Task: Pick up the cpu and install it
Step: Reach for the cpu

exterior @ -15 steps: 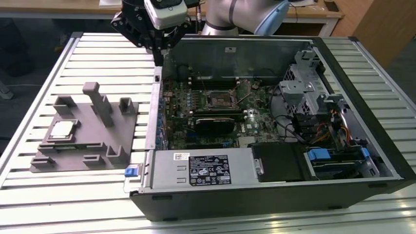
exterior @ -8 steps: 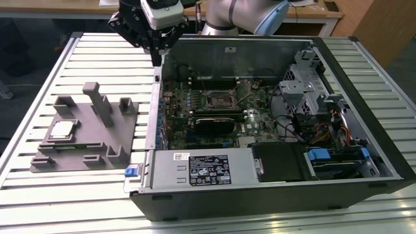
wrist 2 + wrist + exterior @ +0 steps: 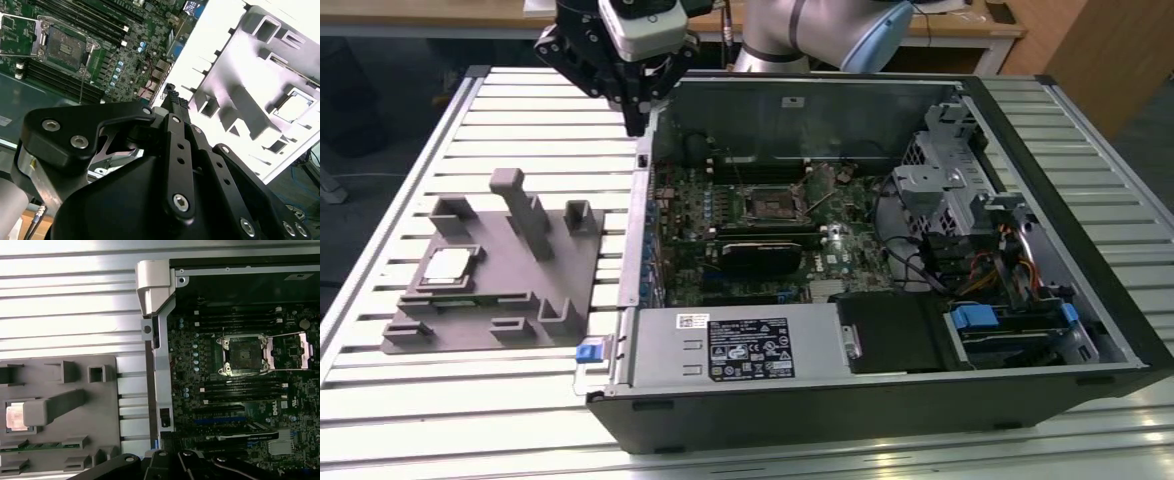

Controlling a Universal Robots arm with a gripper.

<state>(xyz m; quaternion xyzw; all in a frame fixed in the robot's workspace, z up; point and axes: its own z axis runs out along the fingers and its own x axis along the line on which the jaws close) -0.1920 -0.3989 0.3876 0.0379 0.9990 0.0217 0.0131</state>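
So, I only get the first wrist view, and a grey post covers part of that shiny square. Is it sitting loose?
Observer: In the exterior view the cpu lies flat in a recess of the grey fixture, fully visible.
Operator: And where's the claw?
Observer: The gripper hangs by a corner of the case, apart from the cpu, holding nothing.
Operator: What else is in the box?
Observer: A metal drive cage and blue latches, at the exterior view's right.

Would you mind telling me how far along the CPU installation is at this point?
Nothing looks done yet: the cpu lies in the grey holder outside the case. The hand hovers empty by the case edge. The socket stands open and bare; pickup and install remain.
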